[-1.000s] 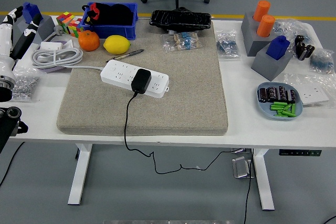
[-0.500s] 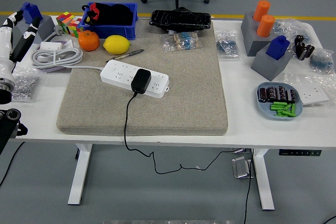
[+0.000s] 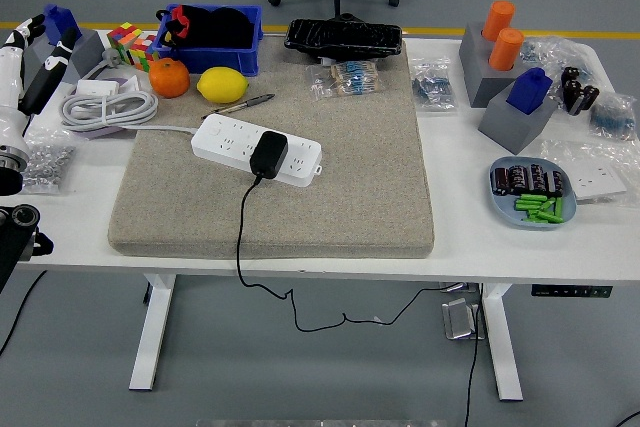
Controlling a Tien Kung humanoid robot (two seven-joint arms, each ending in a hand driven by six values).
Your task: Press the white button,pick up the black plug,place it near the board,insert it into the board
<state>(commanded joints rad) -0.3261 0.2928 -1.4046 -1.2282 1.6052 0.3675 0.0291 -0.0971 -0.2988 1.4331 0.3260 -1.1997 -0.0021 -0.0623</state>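
White tabletop (image 3: 470, 197) carrying a beige felt mat (image 3: 330, 187). On the mat lies a white power strip (image 3: 235, 144), angled from upper left to lower right. A black plug (image 3: 268, 155) is seated in the strip near its right end, and its black cable (image 3: 240, 237) trails toward the near edge and hangs below. At the back of the mat sit an orange (image 3: 169, 77), a lemon (image 3: 222, 84), a pen (image 3: 245, 103) and a blue bin (image 3: 210, 37). The left robot hand (image 3: 30, 62) shows at the far left edge, well apart from the strip; its fingers are spread. A blue plate (image 3: 530, 192) of small parts sits at right.
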